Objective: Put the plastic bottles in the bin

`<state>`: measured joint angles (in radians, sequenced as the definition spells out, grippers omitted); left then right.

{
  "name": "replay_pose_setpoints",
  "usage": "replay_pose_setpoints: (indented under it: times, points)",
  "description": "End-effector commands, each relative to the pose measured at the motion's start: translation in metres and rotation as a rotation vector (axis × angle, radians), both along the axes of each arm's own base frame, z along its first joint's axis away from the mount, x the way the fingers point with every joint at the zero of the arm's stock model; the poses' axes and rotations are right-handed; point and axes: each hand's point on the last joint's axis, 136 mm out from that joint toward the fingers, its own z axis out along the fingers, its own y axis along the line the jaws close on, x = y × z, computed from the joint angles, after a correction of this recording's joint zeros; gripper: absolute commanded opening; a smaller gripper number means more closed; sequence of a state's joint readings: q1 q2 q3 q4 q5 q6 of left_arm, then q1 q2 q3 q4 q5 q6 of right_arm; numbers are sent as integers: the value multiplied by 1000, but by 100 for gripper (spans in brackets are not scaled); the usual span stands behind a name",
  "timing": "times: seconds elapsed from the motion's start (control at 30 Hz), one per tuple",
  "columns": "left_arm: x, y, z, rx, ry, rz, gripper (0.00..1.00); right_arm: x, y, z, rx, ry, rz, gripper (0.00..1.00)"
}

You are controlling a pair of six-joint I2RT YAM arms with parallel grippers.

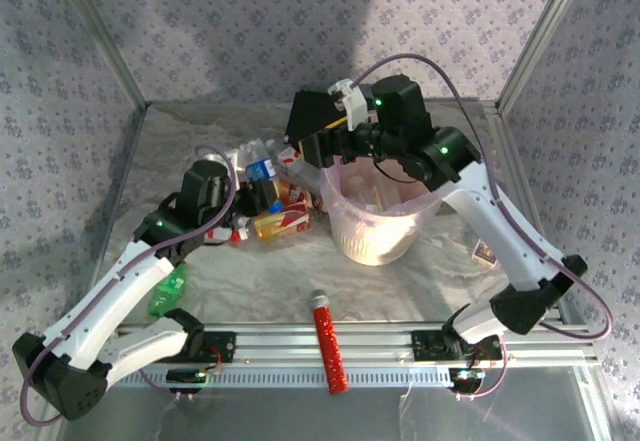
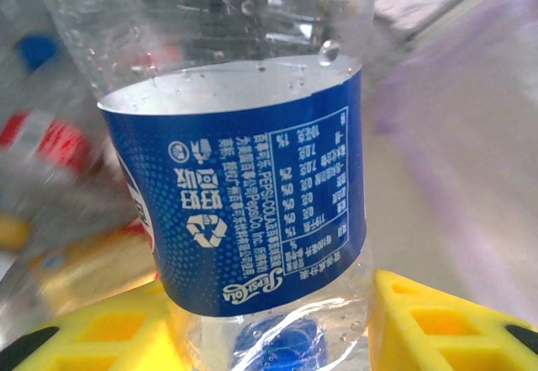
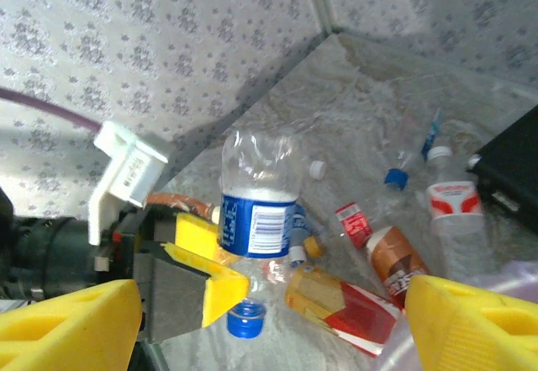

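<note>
Saw one clear blue-labelled bottle (image 2: 252,203), cap down and beaded with droplets inside, pinched between the yellow fingers of the left gripper (image 2: 269,337), just left of the single pale-pink bin (image 1: 380,246). Counted at least four loose bottles (image 3: 450,198) lying on the table (image 1: 280,271) beside it, plus one green bottle (image 1: 165,291) by the left arm and one red glitter tube (image 1: 330,346) across the near rail. Found the right gripper (image 3: 273,304) spread wide above the bin, gripping nothing.

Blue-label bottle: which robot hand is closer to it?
Left. The left hand grips the blue-label bottle between its fingers; the right hand hangs open by the bin, apart from it.
</note>
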<state>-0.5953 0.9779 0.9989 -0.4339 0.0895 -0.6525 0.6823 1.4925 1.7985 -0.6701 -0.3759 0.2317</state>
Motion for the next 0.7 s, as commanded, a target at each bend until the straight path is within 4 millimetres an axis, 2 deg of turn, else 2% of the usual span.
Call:
replay_pose_setpoints:
  times: [0.0,0.2,0.43,0.53,0.67]
  points:
    - [1,-32,53,-58,-196,-198,49,-14,20,8,45,60,110,84]
    - [-2,-49,87,-102,-307,-305,49,-4,38,-7,44,137,145,86]
    - [-9,-60,95,-141,-326,-370,50,16,45,-12,90,179,139,84]
    - [-8,-62,93,-140,-320,-375,50,18,48,-9,110,177,152,76]
    - [-6,-64,90,-135,-310,-370,53,23,41,-3,115,155,128,62]
